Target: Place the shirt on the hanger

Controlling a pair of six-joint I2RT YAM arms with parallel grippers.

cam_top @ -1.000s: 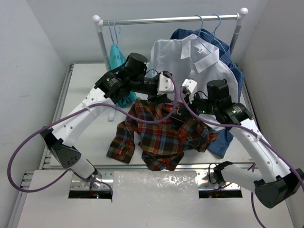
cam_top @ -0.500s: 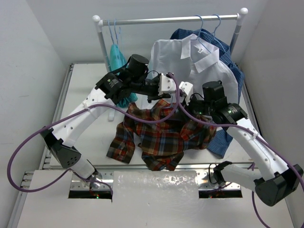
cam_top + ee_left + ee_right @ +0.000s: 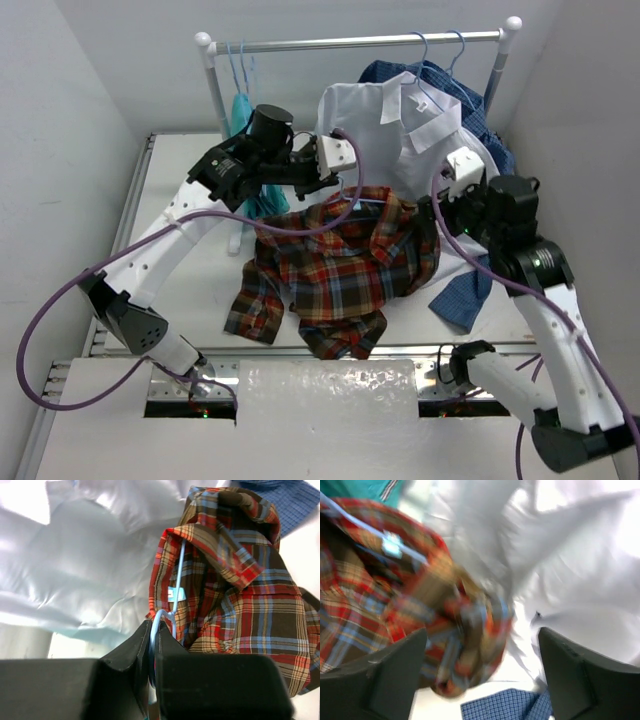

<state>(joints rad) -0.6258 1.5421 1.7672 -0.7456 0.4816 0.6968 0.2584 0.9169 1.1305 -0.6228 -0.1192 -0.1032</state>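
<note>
The plaid shirt lies bunched on the table, its collar end raised toward the rack. In the left wrist view the shirt hangs over the pale-blue wire hanger. My left gripper is shut on the hanger's hook. From above, that left gripper sits just behind the collar, with a bit of hanger showing. My right gripper is to the right of the shirt. In its own blurred view the right gripper is open, with the shirt beyond the fingers and untouched.
A clothes rack at the back carries a white shirt, a blue checked shirt, a teal garment and spare hangers. White walls close in on both sides. The white shirt hangs just behind my right gripper.
My right gripper let go of the shirt, opened wide and drew back to the right. My left gripper closed on the hanger hook and shifted back-left. The shirt's right shoulder moved back toward the rack.
</note>
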